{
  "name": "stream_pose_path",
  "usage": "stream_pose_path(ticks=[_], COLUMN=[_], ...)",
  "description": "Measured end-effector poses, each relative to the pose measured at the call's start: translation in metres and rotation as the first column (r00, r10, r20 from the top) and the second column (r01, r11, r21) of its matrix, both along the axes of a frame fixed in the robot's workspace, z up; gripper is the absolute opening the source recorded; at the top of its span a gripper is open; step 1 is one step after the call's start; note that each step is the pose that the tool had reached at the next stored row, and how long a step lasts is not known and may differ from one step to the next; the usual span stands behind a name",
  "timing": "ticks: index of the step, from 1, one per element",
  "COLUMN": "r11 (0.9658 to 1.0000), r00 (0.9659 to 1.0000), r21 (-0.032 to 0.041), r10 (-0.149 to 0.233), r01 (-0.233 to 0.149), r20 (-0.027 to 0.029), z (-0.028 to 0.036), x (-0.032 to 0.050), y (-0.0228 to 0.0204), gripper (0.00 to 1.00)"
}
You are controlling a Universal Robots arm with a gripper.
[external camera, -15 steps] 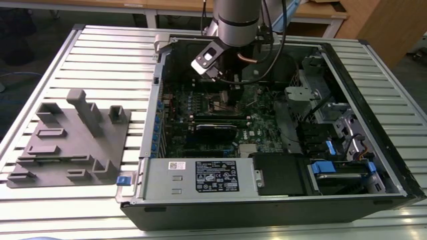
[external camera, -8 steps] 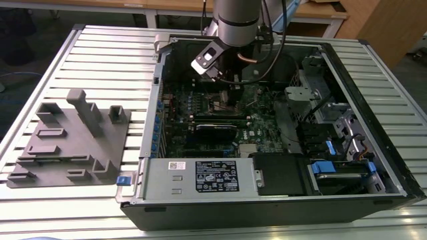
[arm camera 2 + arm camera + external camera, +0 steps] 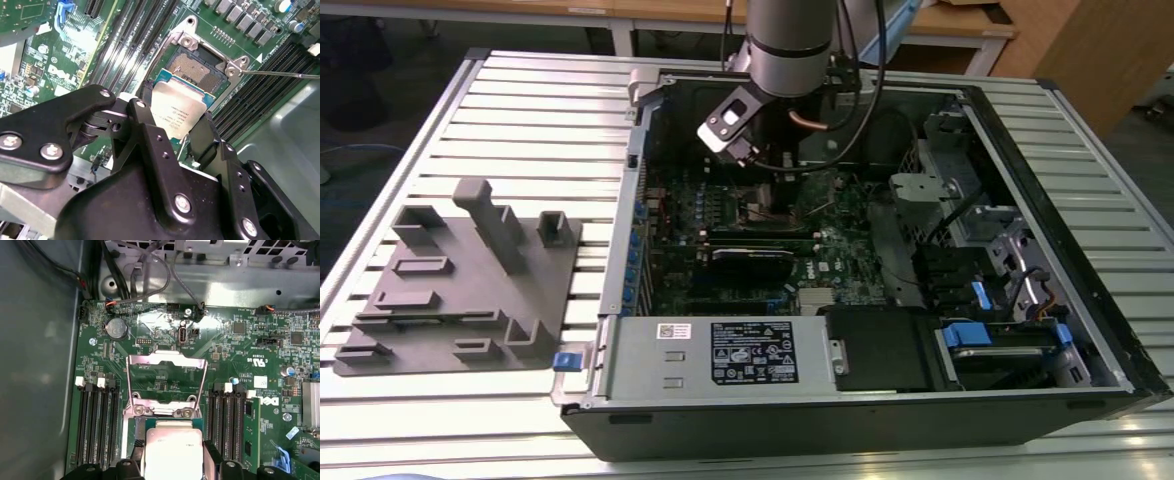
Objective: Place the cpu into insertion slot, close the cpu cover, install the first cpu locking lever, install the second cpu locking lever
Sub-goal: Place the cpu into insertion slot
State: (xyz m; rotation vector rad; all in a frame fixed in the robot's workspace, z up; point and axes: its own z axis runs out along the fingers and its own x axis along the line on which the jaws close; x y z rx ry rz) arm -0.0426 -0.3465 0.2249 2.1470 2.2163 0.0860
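My gripper [image 3: 172, 119] reaches down into the open computer case [image 3: 620, 250] and is shut on the cpu [image 3: 176, 111], a flat silver-grey chip held by two opposite edges between black fingers [image 3: 145, 130]. The cpu hangs tilted, partly over the insertion slot [image 3: 196, 70], whose gold contact field still shows beyond the chip's far edge. In the first wrist view the cpu [image 3: 172, 450] sits between the fingers, just short of the hinge of the cpu cover [image 3: 167, 357], which is swung open away from the slot. A thin locking lever [image 3: 280, 75] sticks out sideways from the socket corner.
Memory slots [image 3: 97, 425] flank the socket on both sides. Cables [image 3: 150, 270] hang near the case's back wall. A grey box with a black label [image 3: 720, 352] and drive bays with blue tabs [image 3: 987, 330] fill the case's near end. A grey fixture plate [image 3: 467, 280] lies at the exterior view's left.
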Motion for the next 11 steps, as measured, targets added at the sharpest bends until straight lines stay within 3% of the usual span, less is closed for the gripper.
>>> stream_pose_path(ticks=[5, 11], r11=[1.0000, 1.0000], r00=[1.0000, 1.0000], r21=[0.0003, 0.0003], r10=[0.000, 0.000], r01=[0.000, 0.000], r20=[0.0000, 0.0000], z=[-0.0017, -0.0094], x=[-0.0010, -0.0044], y=[0.0039, 0.0051], gripper=[0.54, 0.54])
